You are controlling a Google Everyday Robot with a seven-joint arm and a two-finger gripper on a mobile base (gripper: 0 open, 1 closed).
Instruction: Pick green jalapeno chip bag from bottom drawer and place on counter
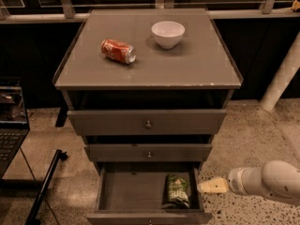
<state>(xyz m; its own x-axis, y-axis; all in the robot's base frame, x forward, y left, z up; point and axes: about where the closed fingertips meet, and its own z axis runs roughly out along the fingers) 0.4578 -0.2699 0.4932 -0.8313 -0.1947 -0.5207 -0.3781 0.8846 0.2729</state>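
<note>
The green jalapeno chip bag lies flat in the right part of the open bottom drawer, the lowest of three grey drawers. My gripper is low at the right, just outside the drawer's right wall, level with the bag and a short way to its right. It holds nothing. The white arm extends behind it toward the right edge. The counter is the flat grey top of the cabinet.
A red soda can lies on its side on the counter's left, a white bowl stands at the back middle. The two upper drawers stick out slightly. A laptop sits at the far left, a white post at the right.
</note>
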